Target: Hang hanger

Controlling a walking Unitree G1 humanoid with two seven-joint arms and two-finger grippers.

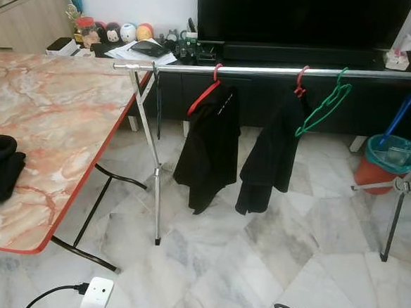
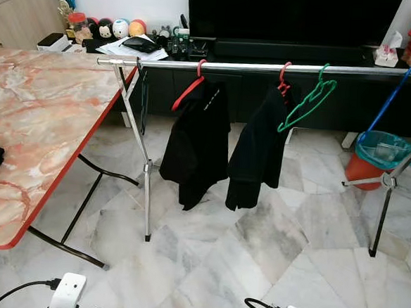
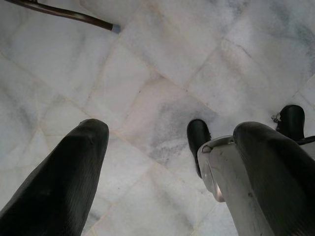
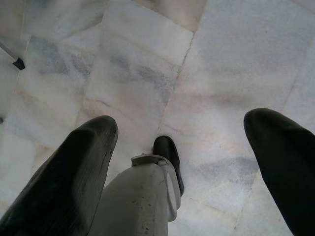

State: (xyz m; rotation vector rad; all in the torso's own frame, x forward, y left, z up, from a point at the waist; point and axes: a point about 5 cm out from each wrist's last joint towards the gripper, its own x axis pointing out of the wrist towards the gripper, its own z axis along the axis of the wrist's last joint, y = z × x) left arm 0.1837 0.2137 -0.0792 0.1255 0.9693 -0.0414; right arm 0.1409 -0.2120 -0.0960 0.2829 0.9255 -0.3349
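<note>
Currently:
Green hanger (image 1: 323,104): empty, hooked on silver rail (image 1: 268,71), beside two red hangers carrying black garments.
Left pincer (image 3: 162,162): spread wide, empty, over marble floor (image 3: 162,64).
Right pincer (image 4: 182,147): spread wide, empty.

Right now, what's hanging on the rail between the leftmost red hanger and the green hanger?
In the left eye view, another red hanger carrying a black garment hangs between them on the rail.

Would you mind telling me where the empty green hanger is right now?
The green hanger hangs on the silver rail in the head views, just right of the second black garment and left of the teal bucket.
</note>
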